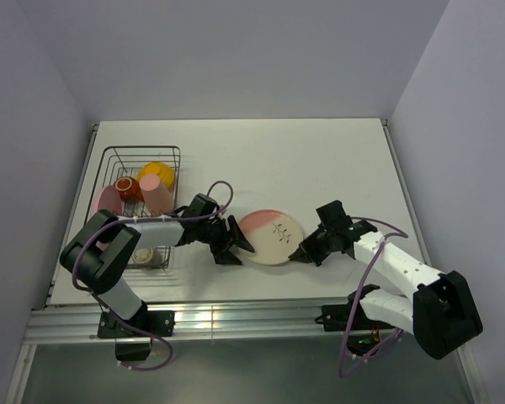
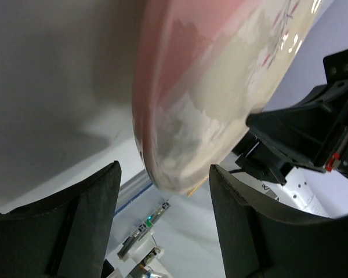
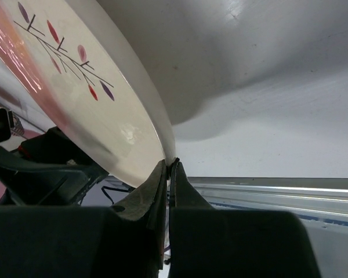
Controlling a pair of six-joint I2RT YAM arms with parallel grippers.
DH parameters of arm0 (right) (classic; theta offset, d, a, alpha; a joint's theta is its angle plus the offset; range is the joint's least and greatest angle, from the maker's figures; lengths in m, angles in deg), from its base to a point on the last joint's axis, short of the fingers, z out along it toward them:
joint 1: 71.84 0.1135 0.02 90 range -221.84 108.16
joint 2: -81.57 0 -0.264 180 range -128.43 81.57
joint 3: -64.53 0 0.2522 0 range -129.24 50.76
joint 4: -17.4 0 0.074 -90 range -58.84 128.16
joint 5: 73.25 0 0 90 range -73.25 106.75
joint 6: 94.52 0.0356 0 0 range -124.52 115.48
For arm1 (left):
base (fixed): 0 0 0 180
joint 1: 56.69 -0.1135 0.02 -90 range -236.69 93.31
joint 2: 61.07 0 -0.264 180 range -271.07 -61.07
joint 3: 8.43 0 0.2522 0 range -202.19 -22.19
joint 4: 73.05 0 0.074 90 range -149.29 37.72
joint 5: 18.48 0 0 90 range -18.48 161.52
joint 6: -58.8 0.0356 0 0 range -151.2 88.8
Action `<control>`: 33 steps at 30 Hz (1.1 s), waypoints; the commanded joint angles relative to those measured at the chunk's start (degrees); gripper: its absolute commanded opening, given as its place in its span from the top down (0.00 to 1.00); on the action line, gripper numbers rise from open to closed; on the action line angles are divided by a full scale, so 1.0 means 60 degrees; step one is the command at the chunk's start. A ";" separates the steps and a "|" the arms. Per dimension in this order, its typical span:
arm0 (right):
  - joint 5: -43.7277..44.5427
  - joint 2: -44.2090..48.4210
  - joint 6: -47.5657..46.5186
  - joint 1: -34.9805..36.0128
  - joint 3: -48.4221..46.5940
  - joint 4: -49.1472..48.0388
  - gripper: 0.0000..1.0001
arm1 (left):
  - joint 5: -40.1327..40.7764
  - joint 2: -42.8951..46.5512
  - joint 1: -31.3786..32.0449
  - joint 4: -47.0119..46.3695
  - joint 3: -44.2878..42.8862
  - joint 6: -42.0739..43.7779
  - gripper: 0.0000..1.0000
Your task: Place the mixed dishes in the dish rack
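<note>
While the right gripper's [image 3: 169, 167] fingers are pressed together on the rim of the pink-and-cream plate [image 3: 87, 92], the left gripper's [image 2: 162, 171] fingers stand apart on either side of the opposite rim, with no visible contact. That plate sits at the centre of the top view above the white table [image 1: 337, 168], lying close to flat, and well apart from the dish rack [image 1: 143, 149] at the upper left. Inside the rack are the orange-yellow bowl [image 1: 156, 171], small dark red-brown cup [image 1: 126, 187], pink tumbler [image 1: 158, 199] and pink plate [image 1: 107, 202]. The small speckled beige cup [image 1: 146, 255] seems to sit at its lower end, partly behind the left arm. By this showing the loading is nearly done, with only this last plate left to carry over and slot in.
</note>
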 commanded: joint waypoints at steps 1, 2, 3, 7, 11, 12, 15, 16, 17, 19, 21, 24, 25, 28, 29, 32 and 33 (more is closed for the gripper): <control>-0.0704 -0.0075 0.0418 0.0183 -0.0175 -0.0943 1.00 | 0.0192 -0.0368 0.0056 -0.0914 -0.0336 -0.0201 0.32; -0.0762 -0.0118 0.0447 0.0227 -0.0190 -0.0986 1.00 | 0.0192 -0.0558 0.0056 -0.0945 -0.0526 -0.0173 0.32; -0.0792 -0.0133 0.0476 0.0242 -0.0204 -0.1001 1.00 | 0.0250 -0.0618 0.0056 -0.0916 -0.0643 -0.0129 0.32; -0.0953 -0.0148 0.0696 0.0359 -0.0161 -0.1191 1.00 | 0.0454 -0.0779 0.0056 -0.0872 -0.1113 -0.0011 0.32; -0.1158 -0.0148 0.0886 0.0476 -0.0029 -0.1410 1.00 | 0.0426 -0.0998 0.0056 -0.1047 -0.1347 -0.0128 0.33; -0.1187 -0.0134 0.0974 0.0506 0.0000 -0.1455 1.00 | 0.0412 -0.1028 0.0070 -0.1120 -0.1362 -0.0157 0.33; -0.1144 -0.0192 0.0887 0.0535 -0.0028 -0.1397 1.00 | 0.0411 -0.1072 0.0070 -0.0990 -0.1450 -0.0070 0.36; -0.1115 -0.0221 0.0785 0.0535 -0.0058 -0.1368 1.00 | 0.0426 -0.1029 0.0056 -0.0960 -0.1465 -0.0012 0.40; -0.1114 -0.0250 0.0726 0.0535 -0.0058 -0.1382 1.00 | 0.0426 -0.1014 0.0070 -0.0931 -0.1465 0.0003 0.43; -0.1114 -0.0367 0.0638 0.0550 -0.0029 -0.1426 1.00 | 0.0455 -0.0955 0.0070 -0.0916 -0.1465 0.0033 0.53; -0.1187 -0.0456 0.0609 0.0564 0.0030 -0.1587 1.00 | 0.0455 -0.0970 0.0070 -0.0872 -0.1523 0.0091 0.67; -0.1129 -0.0514 0.0521 0.0594 0.0001 -0.1602 1.00 | 0.0659 -0.0999 0.0070 -0.0346 -0.1830 0.0471 0.86; -0.1114 -0.0529 0.0506 0.0608 0.0001 -0.1587 1.00 | 0.0762 -0.0970 0.0056 0.0061 -0.1933 0.0733 0.89; -0.1158 -0.0500 0.0491 0.0609 0.0044 -0.1645 1.00 | 0.1128 -0.0839 0.0056 0.0504 -0.2226 0.0984 1.00; -0.1144 -0.0471 0.0477 0.0623 0.0059 -0.1660 1.00 | 0.1173 -0.0823 0.0070 0.0534 -0.2270 0.1014 1.00; -0.1202 -0.0441 0.0448 0.0623 0.0074 -0.1719 1.00 | 0.1319 -0.0765 0.0056 0.0520 -0.2417 0.1102 1.00; -0.1217 -0.0456 0.0375 0.0623 0.0030 -0.1733 1.00 | 0.1334 -0.0736 0.0070 0.0520 -0.2432 0.1102 1.00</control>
